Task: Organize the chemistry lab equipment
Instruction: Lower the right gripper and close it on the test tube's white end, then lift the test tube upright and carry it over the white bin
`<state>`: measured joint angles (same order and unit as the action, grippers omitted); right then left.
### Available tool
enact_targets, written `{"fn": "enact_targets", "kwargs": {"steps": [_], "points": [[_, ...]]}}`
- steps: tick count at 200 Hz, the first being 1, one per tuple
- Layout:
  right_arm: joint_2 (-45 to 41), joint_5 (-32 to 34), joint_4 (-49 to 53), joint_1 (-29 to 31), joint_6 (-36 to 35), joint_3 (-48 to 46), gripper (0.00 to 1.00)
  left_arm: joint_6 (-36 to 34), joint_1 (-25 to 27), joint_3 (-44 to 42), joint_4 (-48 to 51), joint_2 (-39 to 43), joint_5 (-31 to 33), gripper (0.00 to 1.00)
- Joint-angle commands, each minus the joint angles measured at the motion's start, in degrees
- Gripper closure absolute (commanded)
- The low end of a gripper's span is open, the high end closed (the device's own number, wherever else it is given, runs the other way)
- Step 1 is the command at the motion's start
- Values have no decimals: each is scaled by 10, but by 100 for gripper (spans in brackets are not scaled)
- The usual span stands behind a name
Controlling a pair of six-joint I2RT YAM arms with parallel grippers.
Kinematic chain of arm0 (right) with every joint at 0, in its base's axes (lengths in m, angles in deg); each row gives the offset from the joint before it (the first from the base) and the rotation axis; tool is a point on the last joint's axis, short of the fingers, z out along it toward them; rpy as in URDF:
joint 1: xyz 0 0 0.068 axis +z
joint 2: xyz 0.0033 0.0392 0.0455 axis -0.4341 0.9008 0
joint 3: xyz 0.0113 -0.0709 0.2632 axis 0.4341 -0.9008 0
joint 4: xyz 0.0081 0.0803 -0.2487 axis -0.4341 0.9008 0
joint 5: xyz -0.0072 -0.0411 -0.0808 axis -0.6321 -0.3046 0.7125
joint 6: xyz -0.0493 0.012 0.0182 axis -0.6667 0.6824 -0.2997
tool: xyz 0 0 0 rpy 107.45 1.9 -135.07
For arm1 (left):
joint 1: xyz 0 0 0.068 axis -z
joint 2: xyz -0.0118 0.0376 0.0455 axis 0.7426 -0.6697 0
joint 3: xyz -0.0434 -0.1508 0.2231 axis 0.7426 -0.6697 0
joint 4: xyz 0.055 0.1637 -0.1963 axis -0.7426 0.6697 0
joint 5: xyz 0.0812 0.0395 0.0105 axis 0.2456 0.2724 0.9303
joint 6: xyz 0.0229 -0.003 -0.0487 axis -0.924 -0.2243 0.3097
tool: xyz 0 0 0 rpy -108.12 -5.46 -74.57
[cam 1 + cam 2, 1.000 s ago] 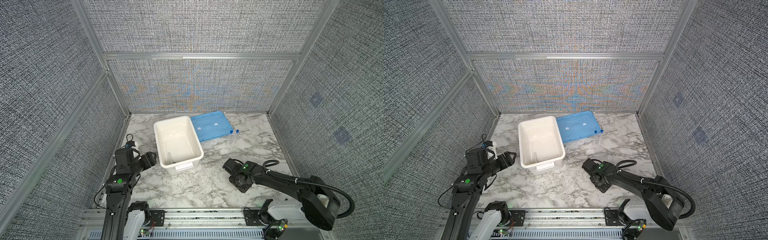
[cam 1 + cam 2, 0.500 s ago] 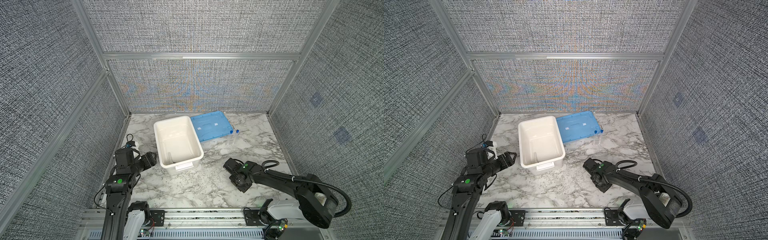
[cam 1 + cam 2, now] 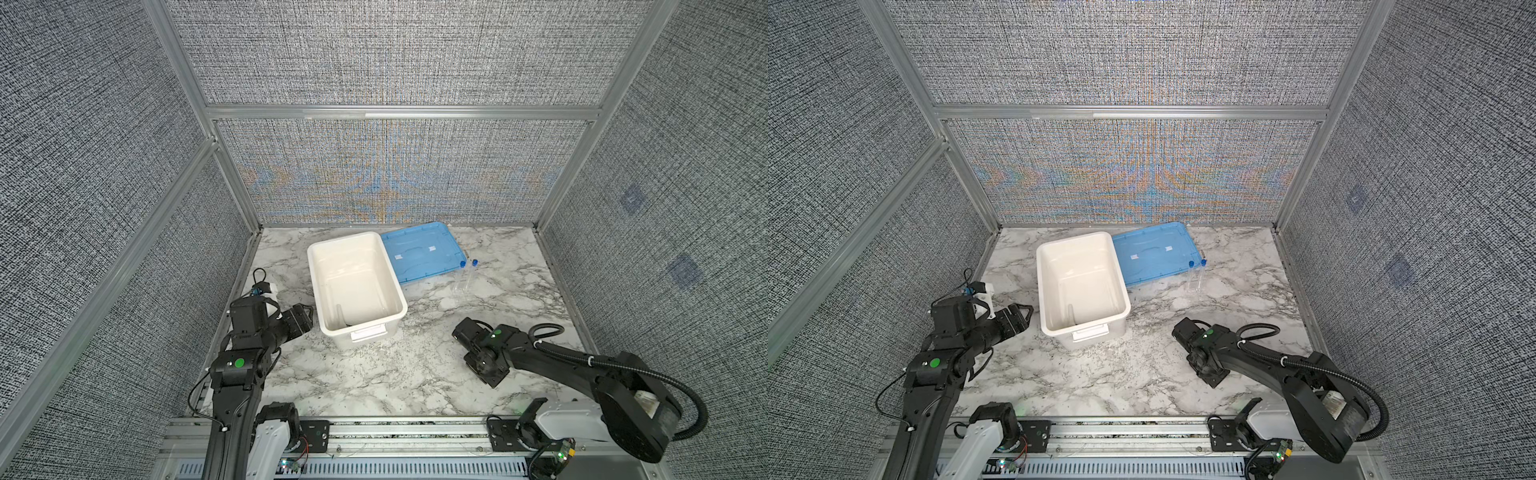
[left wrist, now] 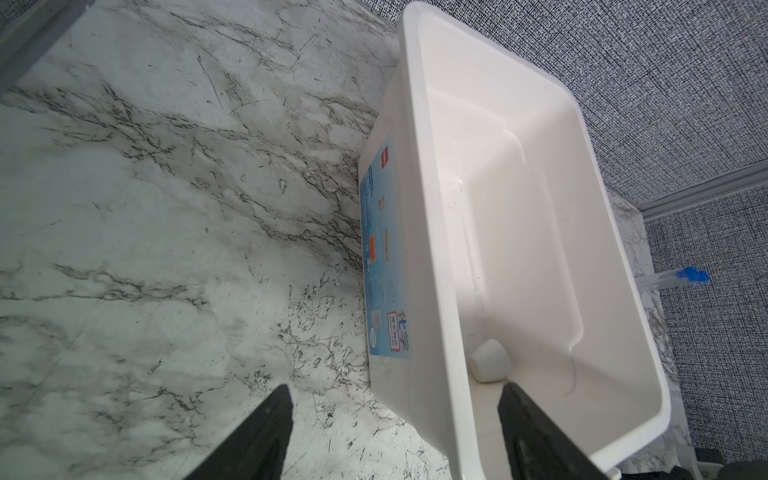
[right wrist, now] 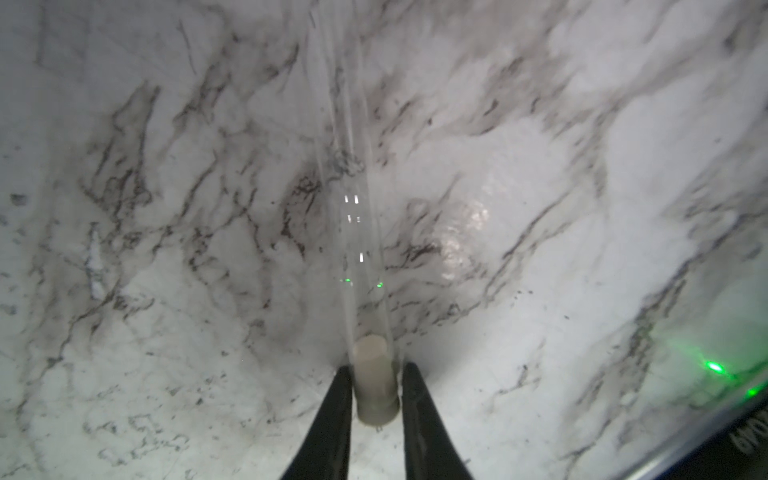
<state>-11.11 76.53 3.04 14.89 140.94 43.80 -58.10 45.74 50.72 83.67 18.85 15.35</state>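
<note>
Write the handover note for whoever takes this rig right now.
Left tool: open, empty, beside the white tub.
Right tool: fingers against both sides of a stoppered clear tube lying on the table; not lifted.
Done: a small whitish piece lies in the tub.
Left: the stoppered tube, and two blue-capped tubes on the table beside the blue lid.
</note>
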Motion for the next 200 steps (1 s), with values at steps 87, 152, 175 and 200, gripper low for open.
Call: {"fn": "enact_targets", "kwargs": {"steps": [87, 152, 175, 200], "points": [[-49, -45, 9, 1, 12, -2, 84, -5, 1, -1, -14, 4, -2, 21], [-64, -36, 54, 50, 22, 42, 86, -7, 1, 1, -12, 6, 3, 21], [-71, 0, 99, 88, 34, 75, 86, -3, 0, 1, -9, 10, 6, 21], [-92, 3, 113, 115, 50, 95, 86, -8, 0, 2, -8, 11, 0, 20]]}}
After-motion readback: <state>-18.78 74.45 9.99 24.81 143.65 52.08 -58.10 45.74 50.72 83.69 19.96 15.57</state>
